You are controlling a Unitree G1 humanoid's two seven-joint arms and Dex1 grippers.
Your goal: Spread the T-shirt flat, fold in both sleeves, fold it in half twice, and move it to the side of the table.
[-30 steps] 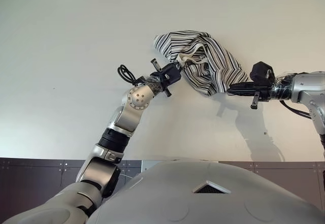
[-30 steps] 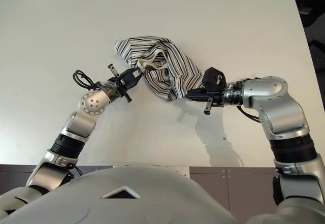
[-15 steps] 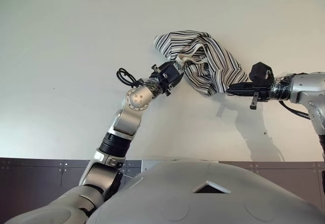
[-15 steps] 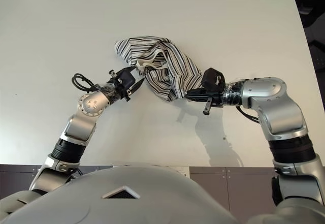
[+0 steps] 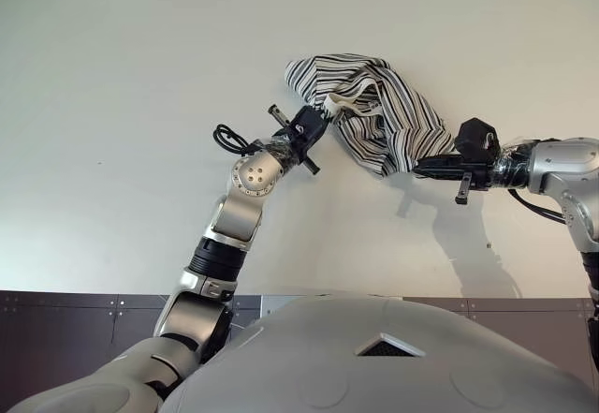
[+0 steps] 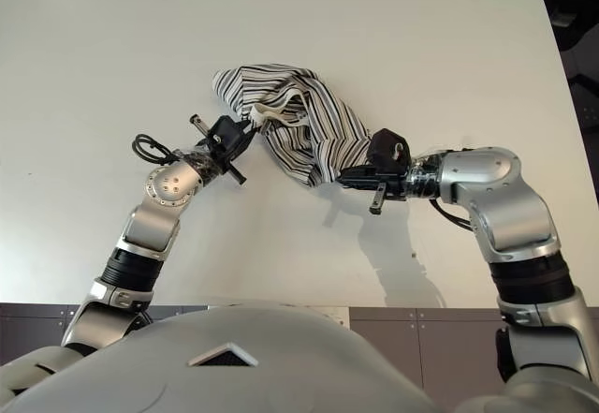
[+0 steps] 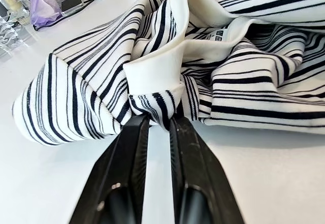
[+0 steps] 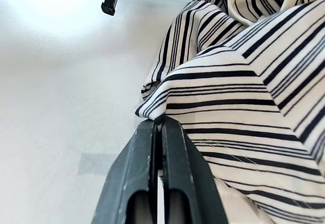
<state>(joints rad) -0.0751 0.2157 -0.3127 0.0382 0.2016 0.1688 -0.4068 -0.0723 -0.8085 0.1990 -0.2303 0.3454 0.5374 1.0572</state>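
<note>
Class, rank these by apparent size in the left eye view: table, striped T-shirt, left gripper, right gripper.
1. table
2. striped T-shirt
3. right gripper
4. left gripper

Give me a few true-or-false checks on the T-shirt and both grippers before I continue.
1. The T-shirt is spread flat. False: it sits bunched in a crumpled heap on the table.
2. The right gripper is shut on an edge of the T-shirt. True.
3. The left gripper hangs open, clear of the cloth. False: it pinches a fold of the T-shirt between its fingertips.
4. The two grippers hold the T-shirt at opposite sides of the heap. True.
</note>
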